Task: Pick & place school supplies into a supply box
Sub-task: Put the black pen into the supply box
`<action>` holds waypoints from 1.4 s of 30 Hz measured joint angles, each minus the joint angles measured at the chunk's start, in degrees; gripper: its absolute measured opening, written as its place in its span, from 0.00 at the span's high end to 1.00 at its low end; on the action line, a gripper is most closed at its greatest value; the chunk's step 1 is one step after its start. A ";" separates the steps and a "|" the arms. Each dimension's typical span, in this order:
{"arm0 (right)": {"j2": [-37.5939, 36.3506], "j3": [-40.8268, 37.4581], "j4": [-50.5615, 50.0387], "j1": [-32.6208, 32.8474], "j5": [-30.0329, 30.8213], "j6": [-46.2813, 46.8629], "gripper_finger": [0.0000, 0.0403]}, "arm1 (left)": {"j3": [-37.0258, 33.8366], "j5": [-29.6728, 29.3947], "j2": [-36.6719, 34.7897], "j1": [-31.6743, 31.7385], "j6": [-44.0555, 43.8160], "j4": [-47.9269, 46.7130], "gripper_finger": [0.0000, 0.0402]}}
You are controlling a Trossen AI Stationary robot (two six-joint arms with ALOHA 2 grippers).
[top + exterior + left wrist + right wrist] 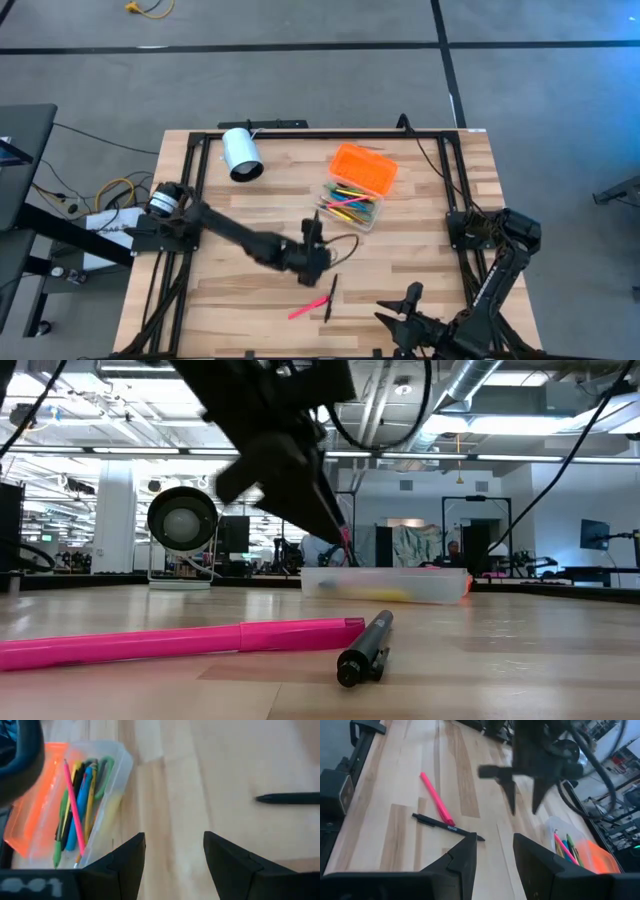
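Observation:
The supply box (352,200) stands right of the table's middle; its clear base holds several coloured pens (75,815) and its orange lid (365,165) lies open on the far side. A pink pen (309,308) and a black pen (332,297) lie flat on the wood near the front edge. My left gripper (318,245) hangs open above the table between the box and these two pens, with nothing between its fingers (127,855). My right gripper (398,303) waits open at the front right, also with nothing in it (495,840).
A white lamp-like cylinder (240,155) stands on a base at the far left of the table. Black frame rails (190,190) run along the left, far and right edges. Bare wood lies between the box and the two loose pens.

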 joint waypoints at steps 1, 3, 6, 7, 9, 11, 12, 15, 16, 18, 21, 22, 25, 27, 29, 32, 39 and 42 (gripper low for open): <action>0.00 0.00 0.02 -0.18 0.00 0.01 0.70 | 0.00 -1.03 -0.14 -1.48 -0.97 -0.25 0.52; 0.00 0.00 0.05 -0.51 0.04 0.01 0.70 | 0.00 -2.83 -0.34 -4.22 -2.63 -0.76 0.52; 0.00 0.00 0.26 -1.55 0.04 0.00 0.70 | 0.00 -5.20 -0.46 -8.12 -5.66 -2.17 0.52; 0.00 0.00 0.30 -2.08 0.04 -0.04 0.70 | 0.00 -6.12 -0.48 -9.38 -6.92 -2.87 0.52; 0.00 0.00 0.79 -3.34 0.01 -1.14 0.70 | 0.00 -8.23 -0.48 -11.52 -9.57 -4.64 0.52; 0.00 0.00 2.06 -4.77 -0.45 -3.60 0.70 | 0.00 -10.41 -0.48 -13.55 -12.47 -6.39 0.52; 0.00 0.00 3.14 -5.62 -1.39 -5.35 0.70 | 0.00 -11.23 -0.48 -14.52 -13.94 -7.12 0.52; 0.00 -1.56 9.05 -8.21 -5.56 -13.05 0.70 | -0.02 -13.52 -0.48 -17.48 -17.35 -8.42 0.52; 0.00 -2.63 11.75 -9.01 -6.74 -16.36 0.70 | -0.02 -14.05 -0.48 -18.39 -18.27 -8.62 0.52; 0.00 -4.89 17.56 -10.78 -9.17 -23.00 0.70 | -0.02 -15.34 -0.48 -20.07 -20.19 -9.28 0.52; 0.00 -8.69 27.15 -14.08 -17.05 -31.66 0.70 | -1.04 -17.40 -0.52 -22.05 -23.41 -9.39 0.52; 0.01 -9.94 30.27 -15.27 -20.20 -34.41 0.70 | -1.58 -18.34 -0.52 -22.67 -24.56 -9.47 0.52; 0.04 -12.96 38.99 -18.41 -27.98 -41.59 0.70 | -3.17 -19.72 -0.52 -24.13 -28.48 -9.61 0.52; 0.04 -13.87 41.23 -20.11 -30.88 -44.72 0.70 | -4.02 -19.70 -0.52 -24.82 -31.31 -9.73 0.52; 0.04 -14.28 41.83 -21.43 -32.75 -46.70 0.70 | -4.78 -19.74 -0.52 -25.55 -33.60 -9.63 0.52; 0.03 -15.79 42.22 -24.05 -37.41 -48.04 0.70 | -5.64 -20.32 -0.52 -26.49 -36.45 -9.79 0.52; 0.02 -21.33 50.63 -29.07 -44.94 -54.02 0.70 | -6.03 -23.31 -0.52 -27.83 -39.45 -10.44 0.52; 0.02 -21.81 51.49 -30.03 -48.34 -57.85 0.70 | -6.03 -23.42 -0.52 -27.84 -39.63 -10.46 0.52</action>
